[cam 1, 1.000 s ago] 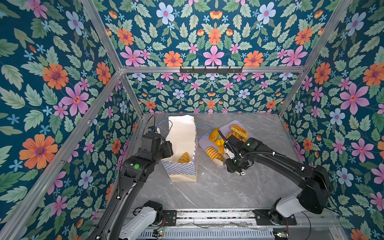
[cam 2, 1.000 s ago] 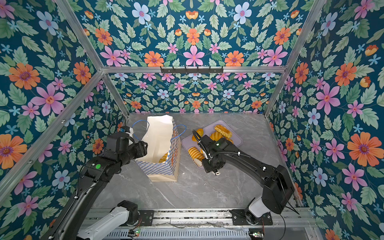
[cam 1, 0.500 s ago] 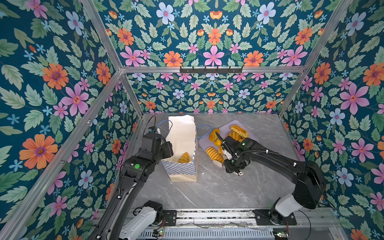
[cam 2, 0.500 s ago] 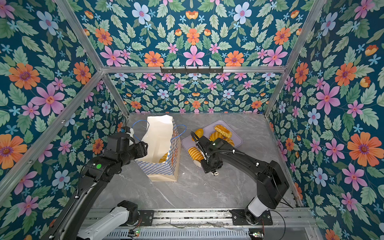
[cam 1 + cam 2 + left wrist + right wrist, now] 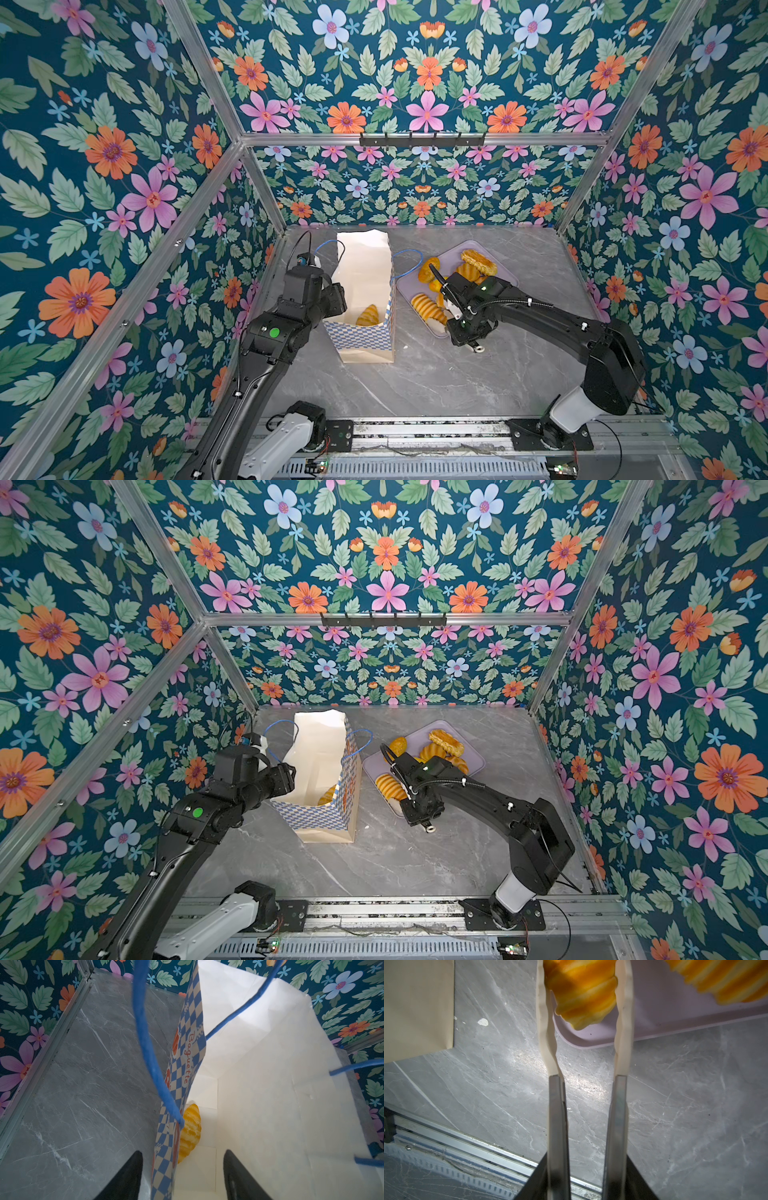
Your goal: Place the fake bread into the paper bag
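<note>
The paper bag stands open at the left centre, with one croissant on its floor. My left gripper is open and straddles the bag's checkered wall, one finger outside and one inside, touching nothing. My right gripper is shut on a pair of metal tongs. Their cream tips sit against both sides of a ribbed long roll of fake bread at the near corner of the lavender tray. More fake bread lies on the tray: a lattice loaf, a round bun and another ribbed roll.
The bag's blue cord handles hang across the left wrist view. The tray lies right of the bag with a narrow strip of grey table between them. Floral walls close in the left, back and right; a metal rail runs along the front.
The tongs in my right gripper have closed in on the ribbed roll, and the right arm has edged toward the tray's near corner. The left arm and the bag have not moved.
</note>
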### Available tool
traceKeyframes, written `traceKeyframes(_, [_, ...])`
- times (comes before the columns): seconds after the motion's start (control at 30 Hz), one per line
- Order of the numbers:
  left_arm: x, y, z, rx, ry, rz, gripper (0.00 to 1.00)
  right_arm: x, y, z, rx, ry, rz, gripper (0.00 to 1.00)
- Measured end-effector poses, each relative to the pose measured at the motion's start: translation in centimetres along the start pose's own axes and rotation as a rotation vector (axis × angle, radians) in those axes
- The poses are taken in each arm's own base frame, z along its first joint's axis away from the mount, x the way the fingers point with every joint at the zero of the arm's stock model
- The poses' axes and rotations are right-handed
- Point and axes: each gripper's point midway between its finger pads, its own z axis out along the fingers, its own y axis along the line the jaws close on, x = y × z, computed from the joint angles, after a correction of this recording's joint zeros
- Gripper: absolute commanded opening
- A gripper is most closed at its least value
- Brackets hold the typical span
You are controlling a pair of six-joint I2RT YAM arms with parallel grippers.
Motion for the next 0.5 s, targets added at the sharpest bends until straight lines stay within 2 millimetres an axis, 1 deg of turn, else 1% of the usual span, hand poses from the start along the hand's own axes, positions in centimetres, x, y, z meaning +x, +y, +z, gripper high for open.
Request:
traceKeyframes(0.13, [0.0,0.0,0.0,0.0,0.0,0.0,0.64,-0.2,-0.2,-0.3,0.01,-0.015,-0.001,0.35])
traceKeyframes(0.37, [-0.3,0.0,-0.1,-0.001,-0.007,-0.001,0.64,-0.4,-0.2,-1.4,0.005,-0.058,-0.003,0.3])
traceKeyframes(0.5, [-0.6,-0.1,-0.4,0.0,-0.017,-0.002,0.65,-0.5,-0.2,-2.2,-0.001,-0.084,-0.001,0.29])
